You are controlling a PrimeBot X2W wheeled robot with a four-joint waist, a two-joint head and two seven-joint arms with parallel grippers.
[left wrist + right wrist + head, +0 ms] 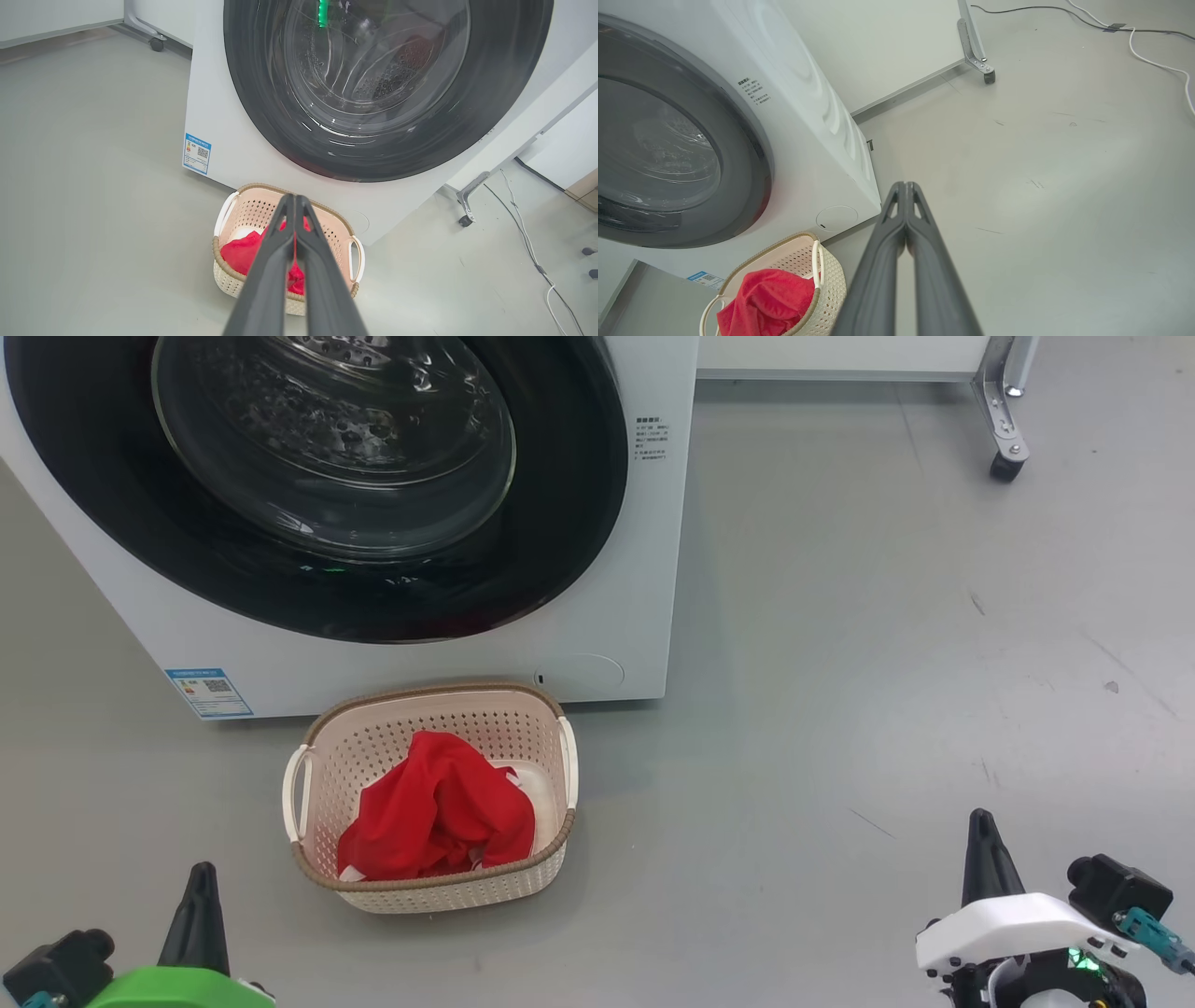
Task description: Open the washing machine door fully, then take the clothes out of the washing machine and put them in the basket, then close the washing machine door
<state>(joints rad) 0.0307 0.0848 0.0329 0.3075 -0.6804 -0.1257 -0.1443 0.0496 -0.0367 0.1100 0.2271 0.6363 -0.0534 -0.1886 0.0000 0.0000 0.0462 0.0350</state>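
1. Down at the head view's lower left, the left gripper (200, 882) points its dark fingers up the frame, pressed together with nothing between them.
2. Along its own wrist view, those fingers aim toward the basket (448, 894).
3. The right gripper (981, 831) sits at the lower right, also pointing up, closed tip to tip and empty, well apart from the basket.
4. The washing machine door (569, 523) lies shut against the washing machine (653, 616).
5. The basket stands on the floor (840, 709) just before the machine, with the red clothes (434, 807) heaped inside.
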